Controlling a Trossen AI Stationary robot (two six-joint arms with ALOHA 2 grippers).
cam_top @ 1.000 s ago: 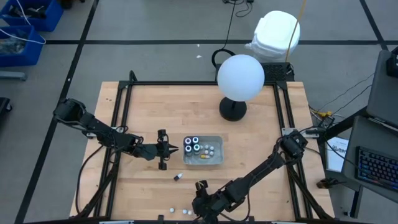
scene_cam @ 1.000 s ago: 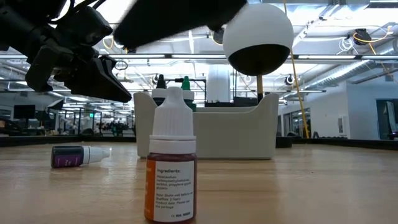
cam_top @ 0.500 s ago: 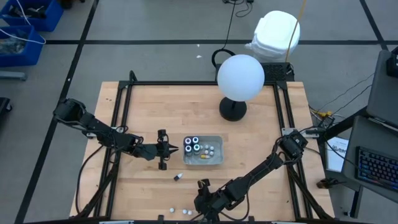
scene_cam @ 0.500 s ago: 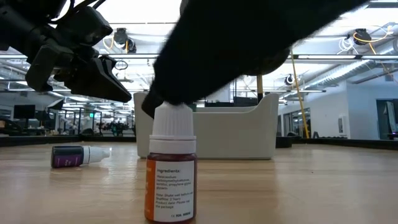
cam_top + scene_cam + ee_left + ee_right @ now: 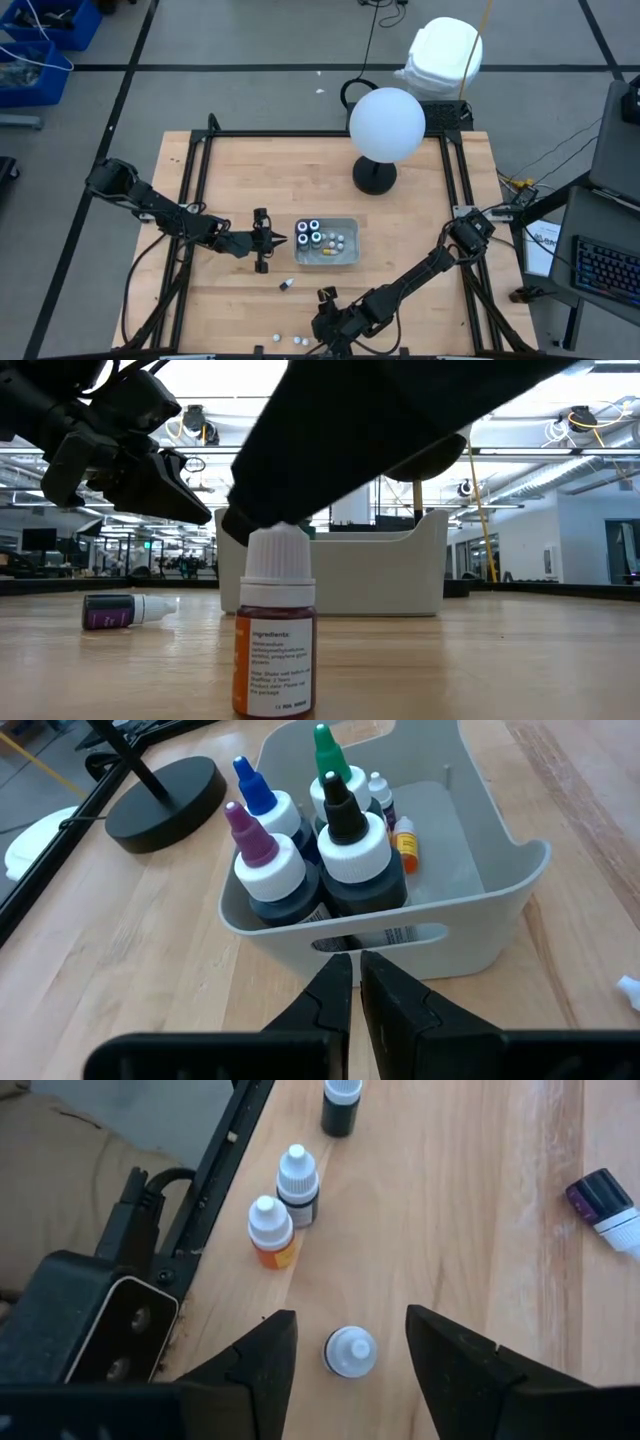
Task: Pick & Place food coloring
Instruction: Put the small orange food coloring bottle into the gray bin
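The left claw, clenched and empty, waits beside the gray bin, where four dark food coloring bottles and a few small ones already stand. Several bottles remain on the counter. The right claw, released, hovers directly over an upright white-capped bottle, one finger on each side.

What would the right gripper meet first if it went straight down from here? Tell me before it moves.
Probably the upright bottle's white cap. The right gripper is open, its fingers on either side of the cap, and in the low view the arm hangs right above that bottle. How much gap remains is unclear.
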